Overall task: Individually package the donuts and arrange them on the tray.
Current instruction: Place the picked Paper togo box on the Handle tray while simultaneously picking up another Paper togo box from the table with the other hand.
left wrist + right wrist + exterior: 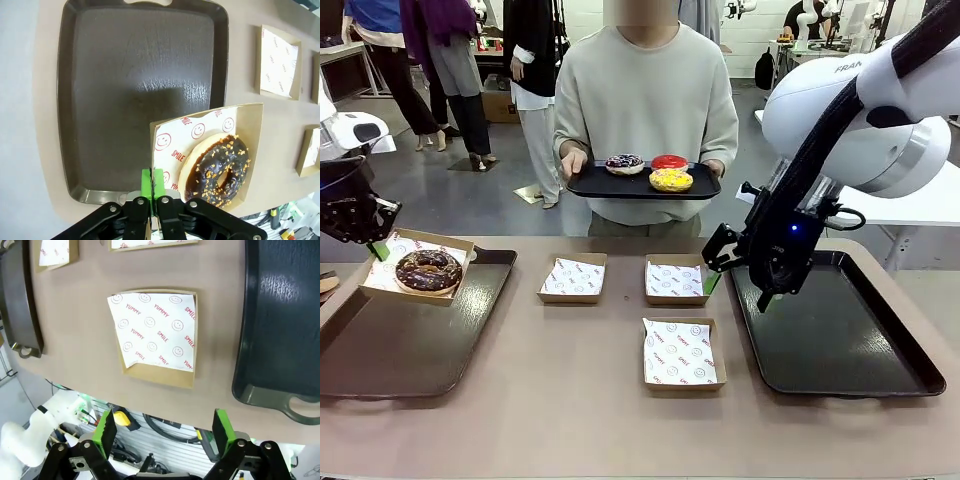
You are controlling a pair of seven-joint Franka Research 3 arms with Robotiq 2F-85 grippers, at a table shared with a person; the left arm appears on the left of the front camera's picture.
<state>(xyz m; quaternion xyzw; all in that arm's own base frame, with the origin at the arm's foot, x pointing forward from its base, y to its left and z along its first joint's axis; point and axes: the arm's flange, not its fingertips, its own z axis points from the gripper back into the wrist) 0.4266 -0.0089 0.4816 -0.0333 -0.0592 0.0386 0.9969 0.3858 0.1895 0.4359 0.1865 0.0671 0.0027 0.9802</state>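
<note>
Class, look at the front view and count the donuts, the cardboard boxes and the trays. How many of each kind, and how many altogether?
Donuts: 4
Cardboard boxes: 4
Trays: 3
Total: 11

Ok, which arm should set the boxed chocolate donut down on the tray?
Left. The left claw is shut on the edge of the shallow brown cardboard box carrying the chocolate-glazed ring donut, partly over the dark rectangular left tray. The right claw hangs open near an empty paper-lined box.
</note>
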